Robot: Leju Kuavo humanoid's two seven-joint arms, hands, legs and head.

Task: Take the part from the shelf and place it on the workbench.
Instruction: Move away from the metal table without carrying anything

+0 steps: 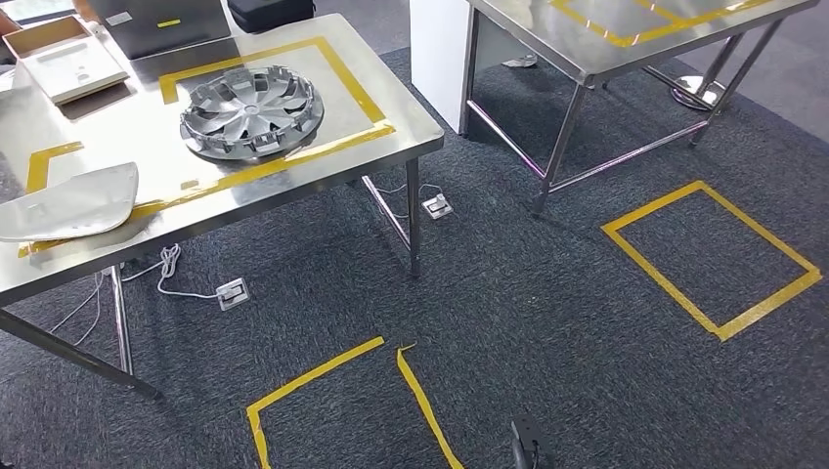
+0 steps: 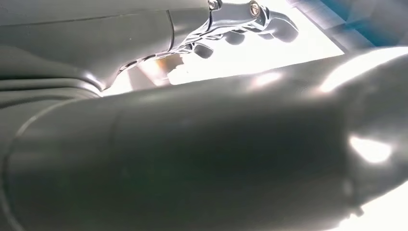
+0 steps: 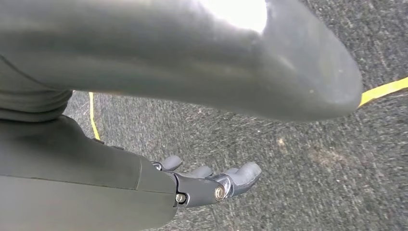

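On the steel workbench (image 1: 411, 117) a hubcap (image 1: 251, 110); right robot hand (image 3: 211, 180) empty above carpet (image 3: 312, 163), fingers loosely spread.

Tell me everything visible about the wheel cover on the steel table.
The wheel cover is a round silver-grey disc, plastic by its look, with curved spokes fanning from a small centre hub and clip tabs standing along its rim. It lies flat, apparently inner side up, on the steel table, inside a rectangle of yellow tape, its near edge close to the front strip. Nothing else touches it.
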